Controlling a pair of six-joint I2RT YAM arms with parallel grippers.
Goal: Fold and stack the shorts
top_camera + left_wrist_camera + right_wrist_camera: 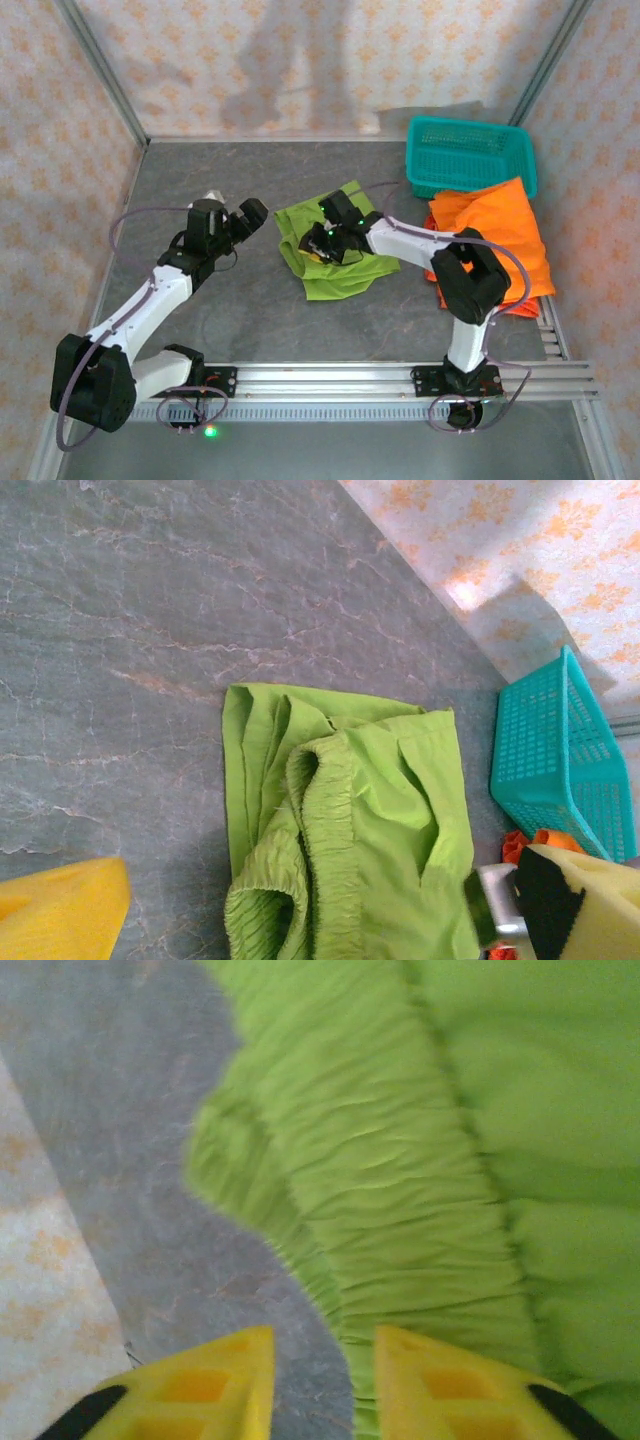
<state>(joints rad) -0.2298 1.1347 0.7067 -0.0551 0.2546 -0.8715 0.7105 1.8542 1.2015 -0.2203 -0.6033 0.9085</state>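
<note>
The green shorts [335, 262] lie crumpled on the counter [250, 320], left of the basket [470, 150]. The left hand [240, 220] gapes wide and empty. The right hand [325, 240], narrowed at the waistband [400, 1210], has an unclear grip; it may pinch one layer only and drag the fold askew.

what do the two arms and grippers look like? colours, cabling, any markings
Both match: left arm and right arm have white links between chunky black joint housings. A thin lilac cable loops along each. Fingers are blocky yellow with black patches. A green light glows by the left base. No legible markings.
</note>
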